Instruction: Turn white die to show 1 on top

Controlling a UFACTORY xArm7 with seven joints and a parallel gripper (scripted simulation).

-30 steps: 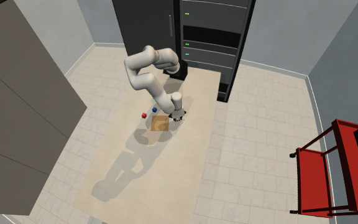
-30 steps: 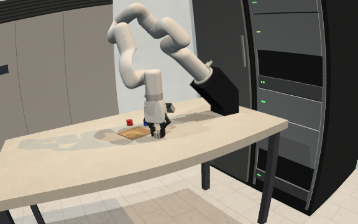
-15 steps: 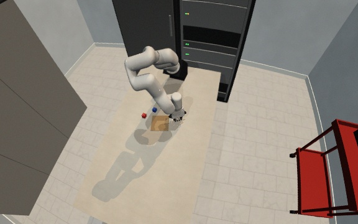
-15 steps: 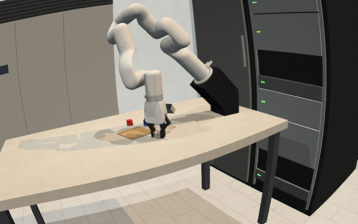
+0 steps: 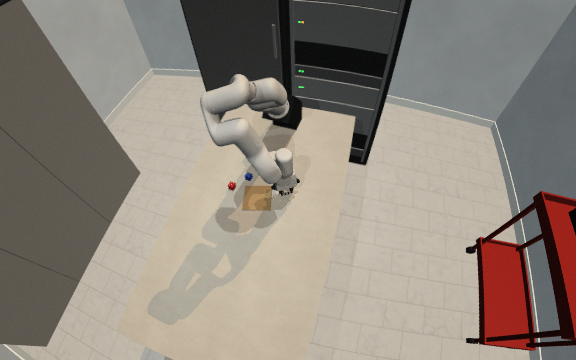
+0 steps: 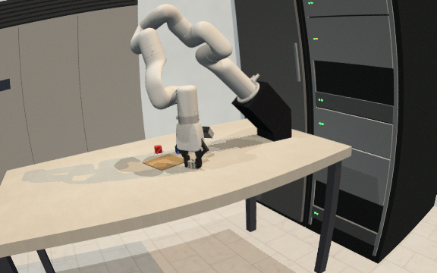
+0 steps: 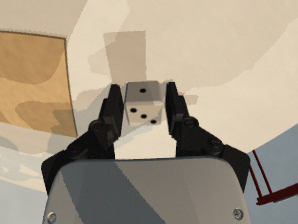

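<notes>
The white die [image 7: 143,103] [image 6: 192,164] stands on the table beside the mat. In the wrist view its upper visible face shows 1 and its lower one shows 3; the 3 appears to be on top and the 1 on the side toward the wrist camera. My gripper [image 7: 143,94] [image 6: 193,162] [image 5: 285,192] points down and is partly open, with one finger on each side of the white die and a narrow gap at each side. The orange-brown mat [image 5: 263,191] [image 6: 163,163] [image 7: 35,55] lies flat, left of the gripper in the wrist view.
A red die [image 5: 231,185] [image 6: 158,149] and a blue die [image 5: 248,176] [image 6: 177,151] lie on the table [image 5: 268,300] [image 6: 89,201] beyond the mat. The blue die is partly hidden by the gripper in the exterior view. Arm shadows cross the mat.
</notes>
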